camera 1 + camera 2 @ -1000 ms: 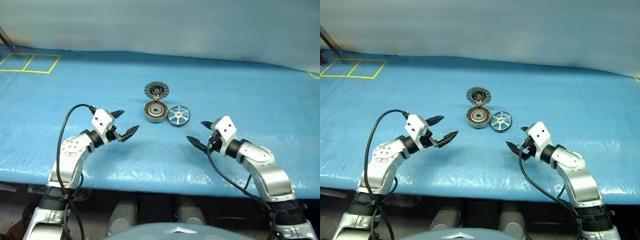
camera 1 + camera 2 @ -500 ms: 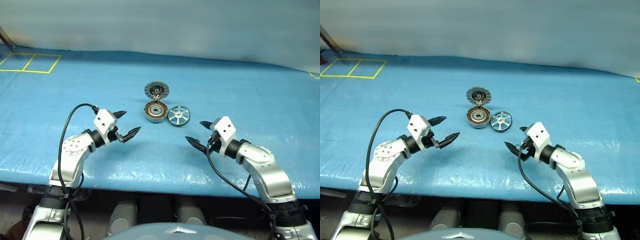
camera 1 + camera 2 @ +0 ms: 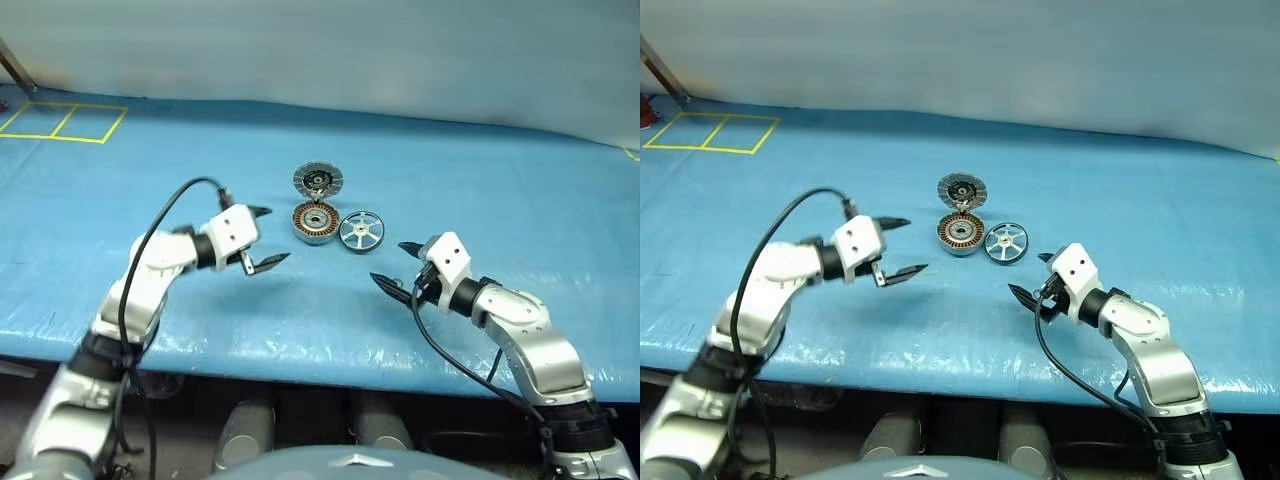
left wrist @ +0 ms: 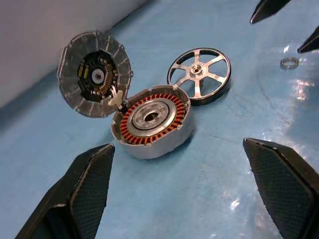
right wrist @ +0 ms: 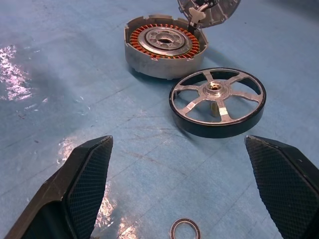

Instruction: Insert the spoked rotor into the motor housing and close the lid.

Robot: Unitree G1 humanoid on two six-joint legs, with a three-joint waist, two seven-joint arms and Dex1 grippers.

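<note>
The rotor (image 3: 360, 230) lies flat on the blue tabletop (image 3: 480, 190), just beside the housing (image 3: 315, 222) on its right, close enough that the two rims nearly meet. The housing sits open, its copper windings showing around the metal hub. The lid (image 3: 318, 180) stands tilted up behind the housing, joined to the housing's far edge, its dark inner face turned toward me.

My left gripper (image 3: 260, 238) hovers to the left of the housing and a little nearer to me, its fingers spread wide and holding nothing; in the left wrist view the housing lies between its two fingers (image 4: 84, 194), further out. My right gripper (image 3: 398, 265) hangs to the right of the housing, nearer to me than the rotor, also spread wide and empty.

A small metal ring (image 5: 185, 229) lies on the tabletop, nearer to me than the housing and rotor, close to my right gripper.

Yellow tape squares (image 3: 60, 123) mark the tabletop well apart from the housing, far to its left.
</note>
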